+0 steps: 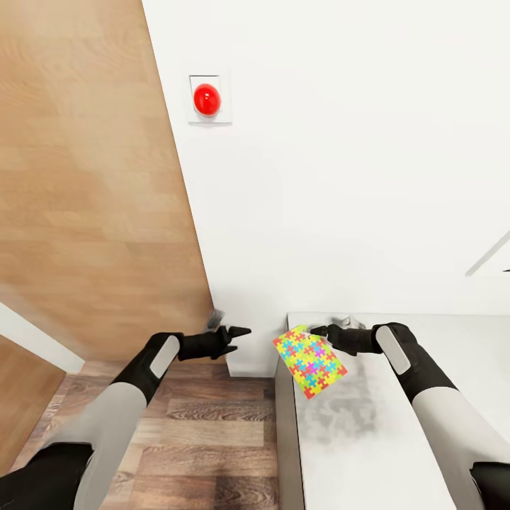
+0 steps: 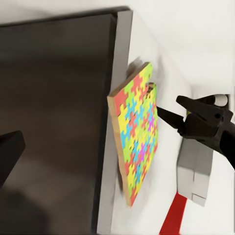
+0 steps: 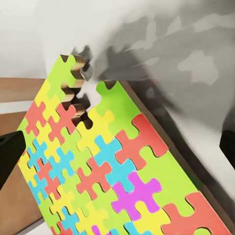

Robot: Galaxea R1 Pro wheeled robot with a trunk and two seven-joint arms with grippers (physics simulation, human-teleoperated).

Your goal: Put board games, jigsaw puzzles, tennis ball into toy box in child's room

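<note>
Open at the puzzle's (image 1: pixel 309 361) far corner, the right fingers (image 1: pixel 320 331) don't hold it; it lies flat, jutting over the tabletop's (image 1: pixel 368 439) left edge near the wall. Left fingers (image 1: pixel 236 331) point at it, empty; their gap I cannot tell.

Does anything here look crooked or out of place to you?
Yes, the jigsaw puzzle. It sits at the very corner of the grey table, turned at an angle, with one corner hanging over the edge above the wood floor. It looks flat rather than tilted. The right gripper is at its upper edge.
</note>
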